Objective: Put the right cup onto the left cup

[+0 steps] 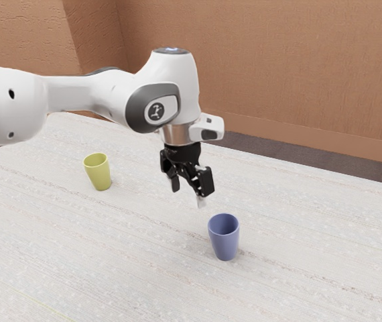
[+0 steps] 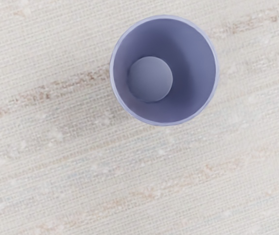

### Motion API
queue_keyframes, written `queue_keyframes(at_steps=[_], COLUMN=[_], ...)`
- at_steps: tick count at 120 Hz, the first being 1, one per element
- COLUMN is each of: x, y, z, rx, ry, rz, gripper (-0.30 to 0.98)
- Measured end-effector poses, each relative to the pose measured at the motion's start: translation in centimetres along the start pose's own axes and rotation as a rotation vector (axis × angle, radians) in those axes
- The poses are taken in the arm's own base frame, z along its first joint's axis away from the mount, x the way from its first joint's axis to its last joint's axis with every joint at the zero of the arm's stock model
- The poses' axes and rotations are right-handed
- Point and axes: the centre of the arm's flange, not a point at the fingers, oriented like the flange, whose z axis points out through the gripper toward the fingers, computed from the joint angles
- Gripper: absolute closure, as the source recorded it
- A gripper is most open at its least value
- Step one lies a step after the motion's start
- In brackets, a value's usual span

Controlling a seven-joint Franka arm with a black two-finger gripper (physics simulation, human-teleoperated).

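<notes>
My gripper (image 1: 188, 193) is in the air above the table, its two fingers apart with nothing between them. A blue cup (image 1: 224, 241) stands upright on the table, lower than the fingertips and toward the exterior view's right. In the wrist view I look down into this blue cup (image 2: 193, 73), seeing its round rim and inner bottom. The yellow-green cup (image 1: 98, 173) is upright too, toward the exterior view's left, well apart from both the gripper and the blue cup.
Both cups share a pale, streaked table (image 1: 137, 268). Behind the table's far edge rises a brown wall (image 1: 298, 74). My arm reaches in above the table from the exterior view's left, passing higher than the yellow-green cup.
</notes>
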Motion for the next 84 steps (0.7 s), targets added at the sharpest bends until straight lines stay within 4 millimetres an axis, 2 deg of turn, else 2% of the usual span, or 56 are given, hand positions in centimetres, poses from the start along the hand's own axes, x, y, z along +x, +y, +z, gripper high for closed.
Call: queue_keyframes(at_steps=[19, 46, 84], x=[1.0, 3.5, 6.2], y=[3.2, 8.7, 8.9], z=[2.4, 4.0, 7.4], rx=[-0.015, -0.024, -0.024], ry=[-0.008, 0.015, 0.001], rz=[0.025, 0.081, 0.06], gripper=[0.01, 0.02, 0.03])
